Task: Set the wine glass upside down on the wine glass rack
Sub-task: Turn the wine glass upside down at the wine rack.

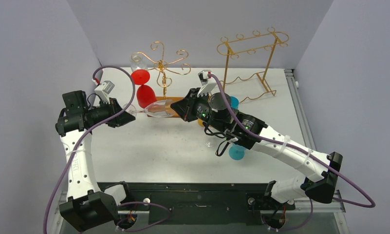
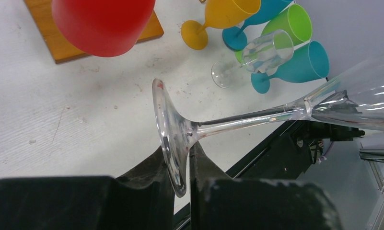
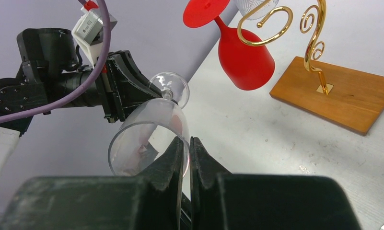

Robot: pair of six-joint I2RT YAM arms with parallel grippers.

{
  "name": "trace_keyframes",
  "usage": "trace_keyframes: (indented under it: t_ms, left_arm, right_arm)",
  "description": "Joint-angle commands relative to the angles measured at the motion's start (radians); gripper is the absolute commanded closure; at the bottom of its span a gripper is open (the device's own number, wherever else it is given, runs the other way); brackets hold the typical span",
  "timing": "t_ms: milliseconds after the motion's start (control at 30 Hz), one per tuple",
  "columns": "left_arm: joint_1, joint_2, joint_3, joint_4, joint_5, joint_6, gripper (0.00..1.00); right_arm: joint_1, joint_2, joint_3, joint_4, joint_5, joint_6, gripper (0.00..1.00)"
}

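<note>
Because the wine glass (image 1: pixel 156 108) lies on its side in the air between the two arms, each pincer has one end of it. The left pincer (image 2: pixel 180 158) is drawn narrow on the flat foot, with a finger on either face of the disc. The right pincer (image 3: pixel 186 148) is nipped tight on the bowl's wall at the rim. The stem runs at a slant from one to the other, well above the surface (image 1: pixel 173 156).

This reads as a handover. A grip on the foot would let the left arm swing the bowl downward, while the rim grip only steadies the glass until that hold is sure.

Just beyond the held glass stands the wine glass rack (image 1: pixel 162 66), whose wooden base (image 3: pixel 343 93) rests on the surface behind the bowl. The rack's curled arms rise above and behind the glass, which touches none of them. A red glass (image 3: pixel 242 62) already hangs bowl-down from one curl, close to the left pincer, so the free curls toward the right look like the easier approach.
</note>
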State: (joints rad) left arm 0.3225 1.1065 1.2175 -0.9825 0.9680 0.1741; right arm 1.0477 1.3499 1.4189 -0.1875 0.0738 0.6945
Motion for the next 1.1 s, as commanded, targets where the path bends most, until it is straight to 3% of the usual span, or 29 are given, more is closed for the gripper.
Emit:
trace_keyframes:
  t_ms: [0, 267, 567, 767, 900, 1067]
  left_arm:
    - [-0.005, -0.008, 0.074, 0.025, -0.027, 0.079, 0.97]
    - [-0.004, -0.053, 0.15, 0.047, -0.124, 0.244, 1.0]
    - [-0.004, -0.159, 0.138, 0.167, -0.169, 0.576, 1.0]
    - [-0.005, -0.242, 0.104, 0.242, -0.049, 0.791, 1.0]
    - [-0.006, -0.258, 0.108, 0.27, 0.069, 0.895, 1.0]
    - [-0.011, -0.257, 0.096, 0.418, 0.205, 0.867, 1.0]
  right_arm:
    - [0.011, -0.038, -0.006, 0.079, -0.066, 0.031, 1.0]
    - [-0.025, -0.057, -0.016, 0.009, -0.17, -0.003, 0.75]
    - [-0.128, -0.103, -0.036, -0.137, -0.325, -0.098, 0.33]
    - [-0.185, -0.087, 0.039, -0.186, -0.451, -0.188, 0.25]
    - [-0.152, -0.039, 0.079, -0.107, -0.536, -0.235, 0.24]
    - [-0.079, 0.002, 0.066, 0.008, -0.565, -0.329, 0.23]
